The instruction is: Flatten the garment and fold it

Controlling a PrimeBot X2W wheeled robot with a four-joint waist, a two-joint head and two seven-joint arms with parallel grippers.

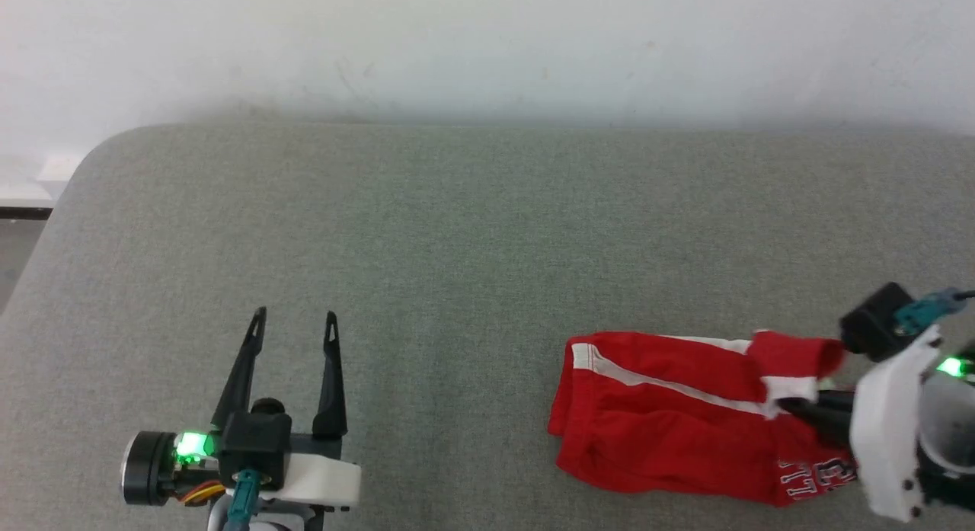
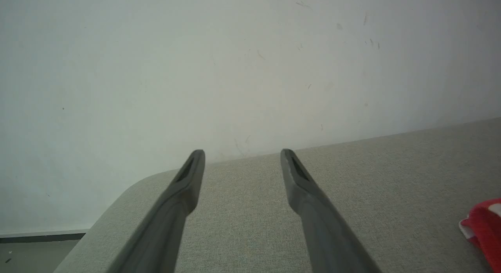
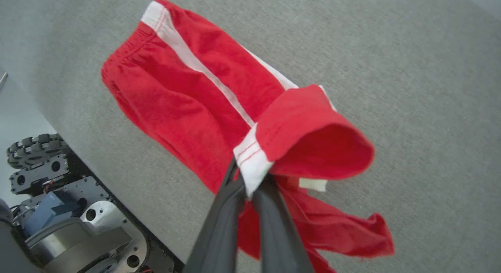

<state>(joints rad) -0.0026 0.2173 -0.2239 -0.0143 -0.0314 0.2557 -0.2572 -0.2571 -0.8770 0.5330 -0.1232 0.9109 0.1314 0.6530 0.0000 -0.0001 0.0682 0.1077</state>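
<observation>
Right wrist view, right claw (image 3: 251,182) clamping garment (image 3: 188,100) hem, left claw (image 1: 295,315) spread

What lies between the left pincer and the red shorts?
In the head view, the grey surface between the left pincer and the red shorts is bare.

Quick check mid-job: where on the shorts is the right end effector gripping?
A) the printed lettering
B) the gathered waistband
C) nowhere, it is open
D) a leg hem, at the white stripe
D: the right end effector is shut on the shorts at a leg hem, right where the white stripe ends.
</observation>
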